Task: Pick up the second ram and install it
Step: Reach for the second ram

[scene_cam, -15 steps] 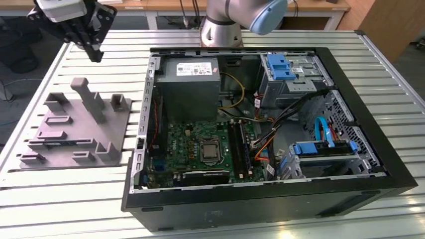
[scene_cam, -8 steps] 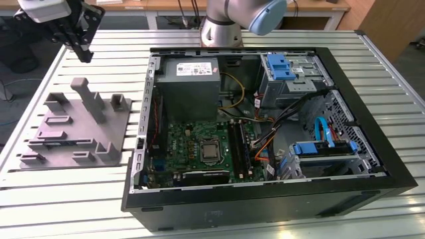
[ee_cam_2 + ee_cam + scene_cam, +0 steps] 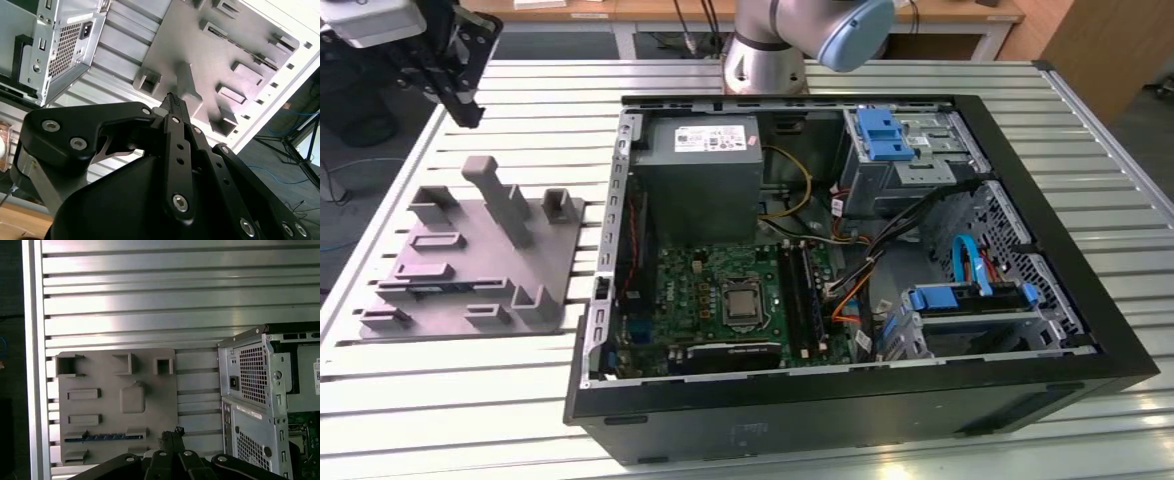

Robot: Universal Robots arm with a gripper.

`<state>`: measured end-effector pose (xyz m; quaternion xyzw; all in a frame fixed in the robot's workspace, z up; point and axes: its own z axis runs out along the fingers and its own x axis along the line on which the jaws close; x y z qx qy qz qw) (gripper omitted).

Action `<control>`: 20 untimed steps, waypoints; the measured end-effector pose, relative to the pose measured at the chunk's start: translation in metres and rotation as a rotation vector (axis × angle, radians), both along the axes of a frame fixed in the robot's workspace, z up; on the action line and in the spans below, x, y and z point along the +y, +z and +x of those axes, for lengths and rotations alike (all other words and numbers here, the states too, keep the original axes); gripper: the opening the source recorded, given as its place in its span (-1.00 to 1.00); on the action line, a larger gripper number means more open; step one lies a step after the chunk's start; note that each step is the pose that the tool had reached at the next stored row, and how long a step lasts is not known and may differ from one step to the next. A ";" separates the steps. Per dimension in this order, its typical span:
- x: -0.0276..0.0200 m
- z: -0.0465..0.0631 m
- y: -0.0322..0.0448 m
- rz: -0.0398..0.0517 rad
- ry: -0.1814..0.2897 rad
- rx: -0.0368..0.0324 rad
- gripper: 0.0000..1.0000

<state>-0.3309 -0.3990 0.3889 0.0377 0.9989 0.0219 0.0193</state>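
Black and clenched on nothing, gripper (image 3: 470,118) at the exterior view's far left; hangs above the far corner of the slatted metal table (image 3: 400,400). Just right and nearer the camera, a grey holder plate (image 3: 520,270); seated in its long slot, well apart from the gripper, the second ram (image 3: 102,438), dark with blue glints. Further right, an open computer case (image 3: 854,420) with motherboard (image 3: 707,300) exposed.

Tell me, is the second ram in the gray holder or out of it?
In. The second ram lies in a slot of the gray holder; the gripper hangs apart from it, holding nothing.
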 end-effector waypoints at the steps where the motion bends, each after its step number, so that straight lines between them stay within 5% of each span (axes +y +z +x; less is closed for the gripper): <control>1: 0.0000 -0.002 -0.0002 0.0000 0.000 0.0000 -0.80; 20: 0.0000 -0.037 -0.0028 0.0000 0.000 0.0001 -0.80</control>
